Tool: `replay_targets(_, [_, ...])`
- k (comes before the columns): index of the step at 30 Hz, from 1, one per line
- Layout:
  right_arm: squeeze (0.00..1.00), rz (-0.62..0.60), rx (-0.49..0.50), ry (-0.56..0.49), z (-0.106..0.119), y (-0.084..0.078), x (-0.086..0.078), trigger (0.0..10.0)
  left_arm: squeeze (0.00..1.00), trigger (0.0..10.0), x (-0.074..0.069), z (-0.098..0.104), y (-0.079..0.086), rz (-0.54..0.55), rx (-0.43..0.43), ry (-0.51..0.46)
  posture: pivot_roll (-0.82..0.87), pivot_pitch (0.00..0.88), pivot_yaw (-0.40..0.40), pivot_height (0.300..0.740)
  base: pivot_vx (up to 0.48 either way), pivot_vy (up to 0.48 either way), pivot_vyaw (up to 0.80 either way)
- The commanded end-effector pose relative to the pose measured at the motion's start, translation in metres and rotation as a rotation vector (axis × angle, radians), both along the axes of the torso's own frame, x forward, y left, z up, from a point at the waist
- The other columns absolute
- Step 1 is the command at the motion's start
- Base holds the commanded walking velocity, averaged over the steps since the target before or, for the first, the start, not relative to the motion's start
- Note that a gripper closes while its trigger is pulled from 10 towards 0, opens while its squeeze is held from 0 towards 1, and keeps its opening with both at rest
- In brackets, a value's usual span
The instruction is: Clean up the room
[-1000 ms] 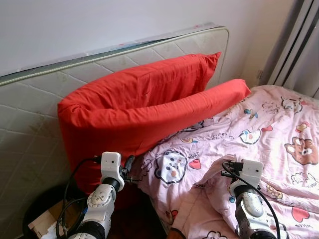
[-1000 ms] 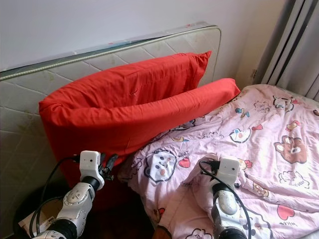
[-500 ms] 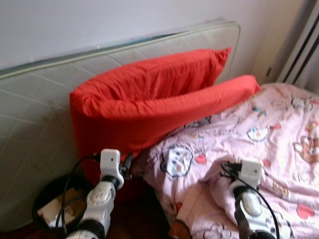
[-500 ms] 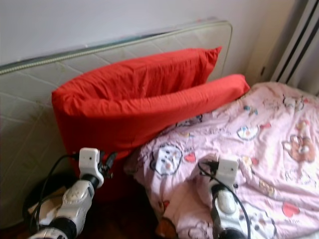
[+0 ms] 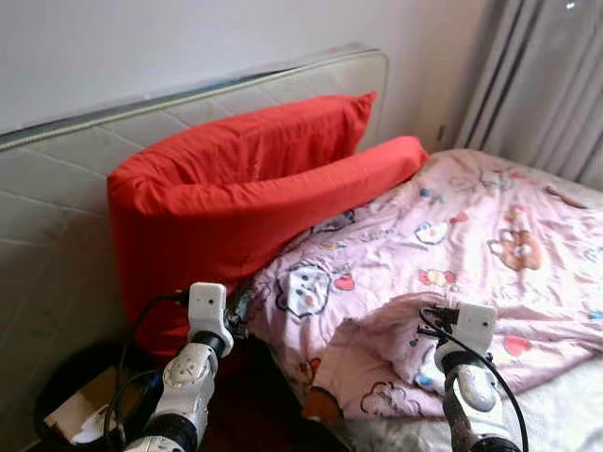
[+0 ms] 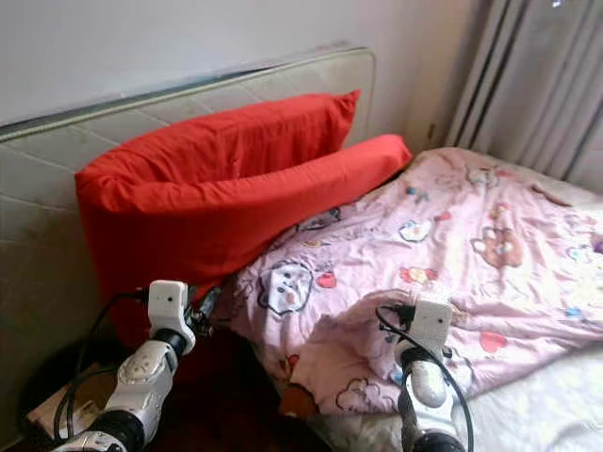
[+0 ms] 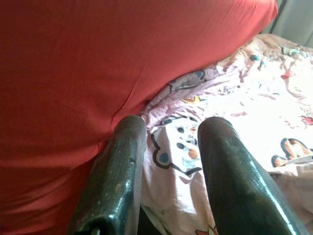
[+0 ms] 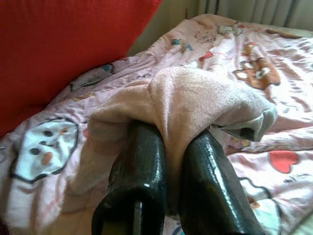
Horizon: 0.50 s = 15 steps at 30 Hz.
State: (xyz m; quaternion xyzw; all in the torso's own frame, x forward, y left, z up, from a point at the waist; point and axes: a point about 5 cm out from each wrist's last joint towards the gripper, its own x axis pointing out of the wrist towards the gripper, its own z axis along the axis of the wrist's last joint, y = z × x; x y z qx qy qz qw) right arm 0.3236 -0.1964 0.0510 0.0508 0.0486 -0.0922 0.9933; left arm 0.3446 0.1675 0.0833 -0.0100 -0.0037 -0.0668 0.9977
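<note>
Two grippers work at the bed: the right gripper [image 8: 168,183] pinches a fold of the pink quilt [image 5: 452,235], which lies rumpled right of the red pillow [image 5: 236,188]. The left gripper [image 7: 168,147] hangs spread near its left edge. Soft, light, floppy cloth, probably best gripped at edges or corners

Hidden and cut-off bits around the bed

The pink blanket [image 5: 452,245] is running off the picture's right edge and covering the bed's top. A fold of it is wrapping over the right gripper [image 8: 168,161], burying the fingertips. The red pillows [image 5: 236,188] are masking the propped mattress [image 5: 57,226] behind. A dark bin [image 5: 71,405] is sitting half-hidden behind the left arm.
</note>
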Motion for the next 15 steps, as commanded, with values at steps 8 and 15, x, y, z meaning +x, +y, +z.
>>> replay_targets(8, [0.00, 0.010, -0.001, 0.013, -0.0036, 0.0051, -0.0018, 10.0, 0.00, 10.0, -0.0007, -0.0011, 0.0021, 0.006, -0.007, 0.003, -0.04, 0.044, 0.031, 0.740, -0.248, 0.000, 0.00])
replay_targets(15, [0.00, 0.007, -0.003, 0.010, -0.0031, 0.0049, -0.0015, 10.0, 0.00, 10.0, -0.0008, -0.0013, 0.0026, 0.006, -0.006, 0.003, -0.05, 0.040, 0.033, 0.740, -0.247, 0.000, 0.00])
